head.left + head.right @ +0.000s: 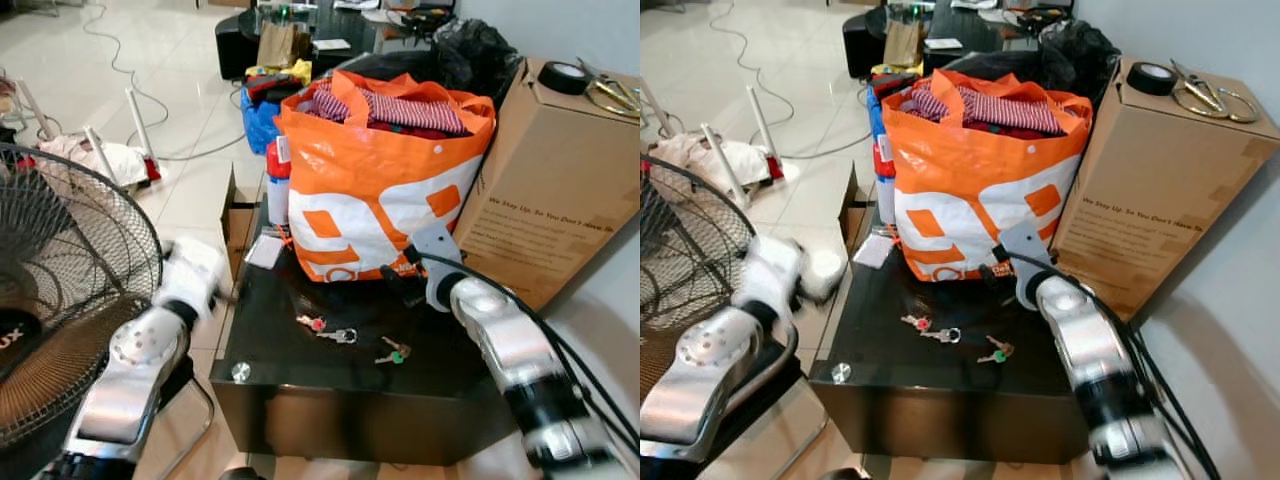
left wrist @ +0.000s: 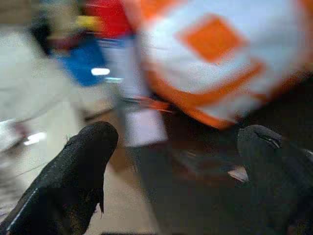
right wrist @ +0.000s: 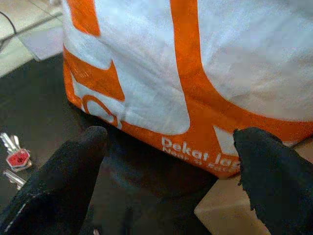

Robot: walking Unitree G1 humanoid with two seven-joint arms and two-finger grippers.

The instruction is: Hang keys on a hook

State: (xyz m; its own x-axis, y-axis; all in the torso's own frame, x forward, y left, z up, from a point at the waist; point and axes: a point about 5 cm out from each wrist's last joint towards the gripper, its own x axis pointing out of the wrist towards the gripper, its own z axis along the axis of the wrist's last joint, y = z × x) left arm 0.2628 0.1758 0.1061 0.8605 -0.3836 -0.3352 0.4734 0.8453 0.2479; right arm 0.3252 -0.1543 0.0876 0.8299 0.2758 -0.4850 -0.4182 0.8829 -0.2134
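Both silver forearms are nearest the camera, either side of a low black table [image 1: 330, 390]. Left gripper [image 2: 176, 161] is off the table's left edge, blurred, fingers spread wide, nothing between them; its wrist view looks toward a white card [image 1: 265, 250] on the table's back left corner and the orange-and-white bag [image 1: 380, 190]. Right gripper [image 3: 166, 161] hangs over the back of the table just before the foot of the bag, fingers spread wide too, empty.

Two key bunches lie flat on the glossy top, near its front. One has a red tag and a silver ring [image 1: 328, 329]; the other has a green tag [image 1: 393, 352], just right of it. They're apart from each other and from both grippers. Red-tag keys [image 3: 14, 156] show at the edge of the right wrist view.

No hook can be made out.

Handling, judged: keys are light, rigid and thin, and they lie flat on a slick surface, so they likely skid when pinched. The ring or the plastic tag offers the thickest hold; lifted by the ring, the bunch will dangle and swing. Right gripper is closer.

A fan [image 1: 60, 300] stands left, a cardboard box [image 1: 560, 200] right of the bag.
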